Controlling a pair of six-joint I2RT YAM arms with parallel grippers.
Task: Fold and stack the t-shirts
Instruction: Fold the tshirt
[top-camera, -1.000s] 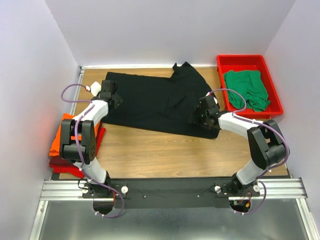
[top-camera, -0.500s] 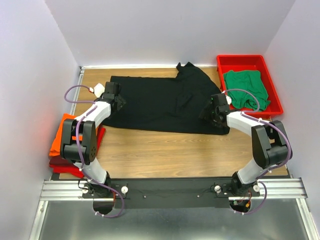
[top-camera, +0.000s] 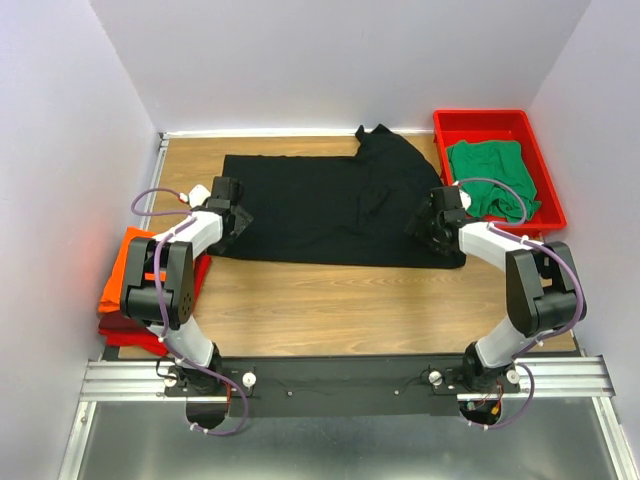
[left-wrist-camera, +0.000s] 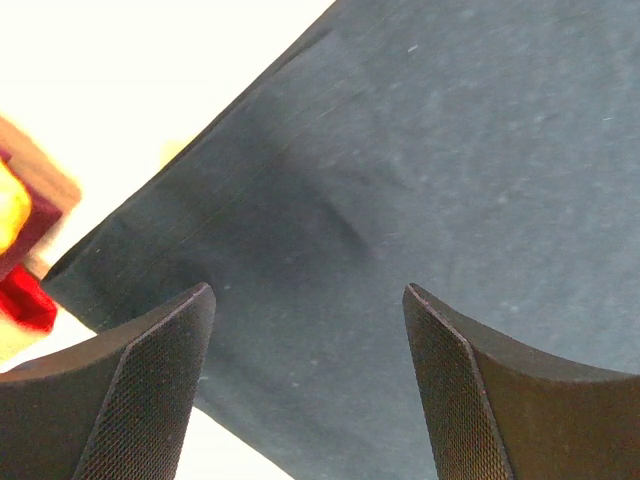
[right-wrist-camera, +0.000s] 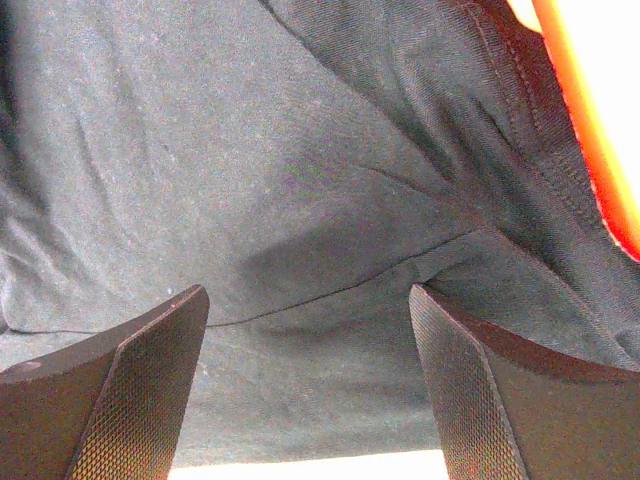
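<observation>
The black t-shirt lies spread on the bench across the upper middle of the overhead view. Its left part is flat and its right part creased, and one lobe of cloth reaches toward the upper right beside the red tray. The left tool is down on the cloth at the left end of the shirt and the right tool at the right end. In both wrist views the fingers stand wide apart with only cloth below them and nothing held. The green t-shirt lies crumpled in the tray, and the orange t-shirt lies on the dark red t-shirt at the left edge of the frame. The step in hand appears to be sliding and spreading the black shirt on the bench with open fingers. To take hold of it for a fold later, lower each tool at the cloth edge, not over the flat middle, where the pads would only press fabric against the bench. On the left, aim at the straight edge seen at the lower left of the wrist view. On the right, choose a point clear of the ridge of creases and keep away from the tray wall at the upper right of that view. Close both tools together and lift evenly, so that the cloth neither drags nor skews.
</observation>
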